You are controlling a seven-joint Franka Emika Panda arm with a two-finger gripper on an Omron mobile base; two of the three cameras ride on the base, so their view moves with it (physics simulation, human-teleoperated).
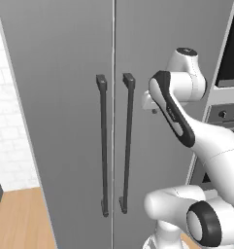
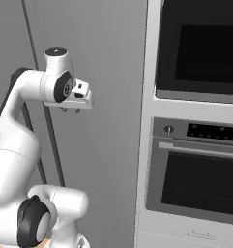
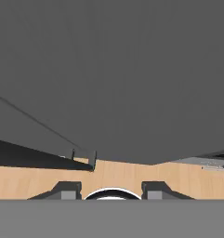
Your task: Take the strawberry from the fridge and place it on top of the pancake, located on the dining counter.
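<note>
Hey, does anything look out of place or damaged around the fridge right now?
Nothing stands out. The fridge has both doors shut and flush, and its two dark handles hang straight and parallel. The oven beside it looks intact, also closed. The gripper hangs open in front of the right fridge door, holding nothing.

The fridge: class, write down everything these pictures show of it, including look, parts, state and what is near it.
The fridge is a tall cabinet with two flat matte grey doors, both shut, meeting at a thin pale centre seam. Two long dark vertical bar handles flank that seam. It stands on a light wooden floor, with white brick wall to its left and a built-in black oven to its right. The gripper hangs before the right door, apparently not touching it.
</note>
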